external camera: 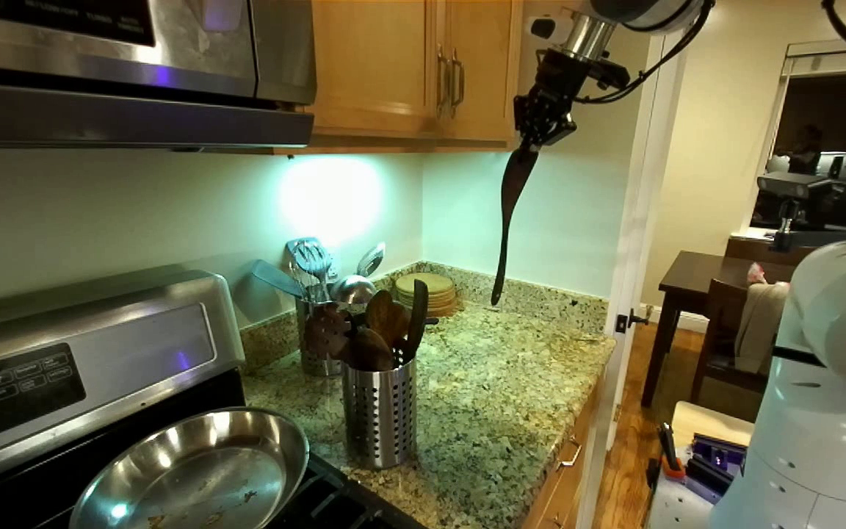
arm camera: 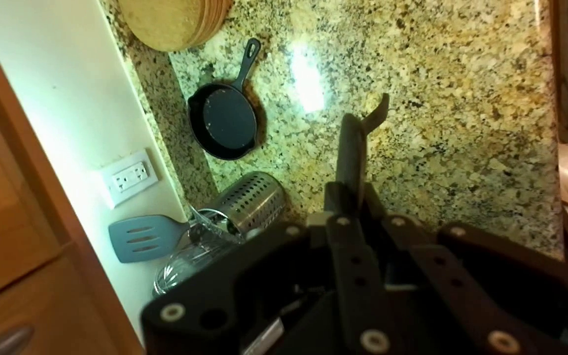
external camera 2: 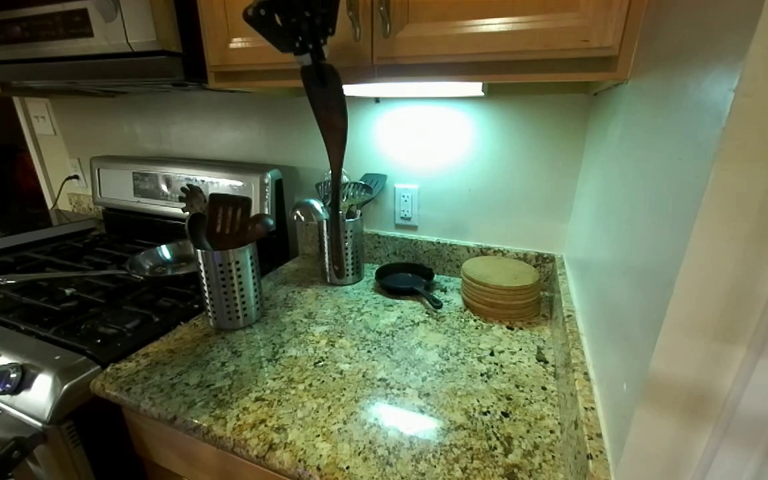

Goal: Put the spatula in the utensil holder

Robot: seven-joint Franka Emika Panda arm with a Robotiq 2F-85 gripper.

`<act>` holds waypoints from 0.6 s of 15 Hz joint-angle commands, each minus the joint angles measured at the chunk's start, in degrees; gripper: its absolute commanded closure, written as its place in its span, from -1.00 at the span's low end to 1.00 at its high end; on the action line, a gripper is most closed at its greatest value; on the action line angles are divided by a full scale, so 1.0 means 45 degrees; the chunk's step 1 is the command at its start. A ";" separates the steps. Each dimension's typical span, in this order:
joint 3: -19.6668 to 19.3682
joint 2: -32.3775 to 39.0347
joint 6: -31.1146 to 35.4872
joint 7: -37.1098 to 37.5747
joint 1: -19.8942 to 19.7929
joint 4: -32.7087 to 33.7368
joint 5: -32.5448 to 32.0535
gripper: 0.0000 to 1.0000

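My gripper (external camera: 532,141) is shut on the dark brown spatula (external camera: 516,184) by its broad head end, high above the counter. The thin handle hangs down, slightly tilted. In an exterior view the gripper (external camera 2: 309,57) is at the top edge, and the spatula (external camera 2: 331,120) hangs in the line of sight before the rear metal container. In the wrist view the spatula (arm camera: 351,153) points away from the fingertips (arm camera: 353,197). The utensil holder (external camera: 380,422), a perforated silver cylinder with brown utensils, stands upright by the stove; it also shows here (external camera 2: 229,287) but not in the wrist view.
A second perforated container (external camera 2: 351,250) with metal utensils and a blue-grey turner stands behind, also in the wrist view (arm camera: 257,195). A small black skillet (external camera 2: 405,277), a stack of round boards (external camera 2: 501,287), a steel pan (external camera: 195,470) and overhead cabinets (external camera: 379,66) are around.
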 commanded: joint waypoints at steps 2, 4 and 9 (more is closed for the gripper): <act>0.0308 0.0204 -0.0726 -0.1427 0.0826 0.1393 0.0410 0.94; 0.0491 0.0233 -0.0821 -0.1810 0.1106 0.1837 0.0592 0.94; 0.0921 0.0171 -0.0980 -0.2522 0.1650 0.2528 0.1030 0.94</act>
